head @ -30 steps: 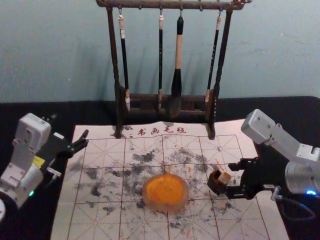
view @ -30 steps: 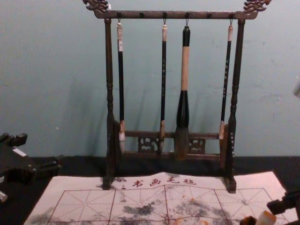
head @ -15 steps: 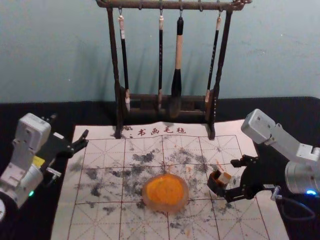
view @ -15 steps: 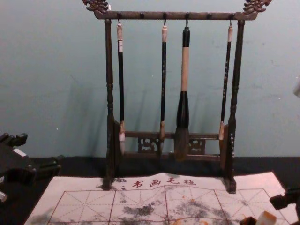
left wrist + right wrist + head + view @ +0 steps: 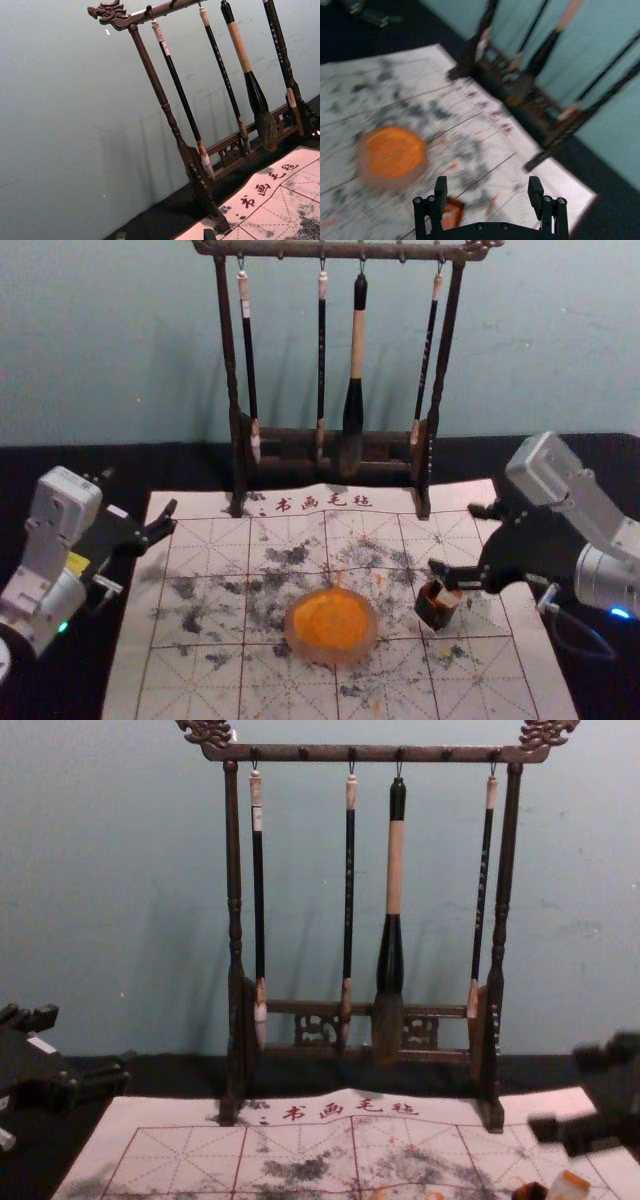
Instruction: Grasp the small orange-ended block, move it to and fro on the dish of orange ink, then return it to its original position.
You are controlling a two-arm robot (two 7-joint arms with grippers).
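Toward the bench's (image 5: 575,480) right edge, the right pincer (image 5: 458,539) is positioned above the mat (image 5: 200,680), with one finger extended over the area just beyond the holder (image 5: 435,614). Its state is open: the right wrist view shows both fingers set wide apart, with nothing gripped between them. In the chest view, a visible gap separates the lower finger from the block (image 5: 450,597); the two are not in contact.

The block is located at the holder, on the side facing the bench's right edge. Its pale surface shows at the holder's rim, and the chest view shows orange on one side. How deeply it is seated in the holder cannot be told.

The dish (image 5: 369,643) rests on the mat, nearer the bench's left edge than the holder is, and well apart from both pincers. It contains orange ink (image 5: 330,620).

The left pincer (image 5: 138,492) is parked toward the bench's left edge, its fingers spread and gripping nothing.

The rack (image 5: 228,350) stands along the bench's far edge, at the mat's far edge. Four brushes (image 5: 357,340) hang from its top bar, tips down. Dark smudges and orange marks are present on the mat.
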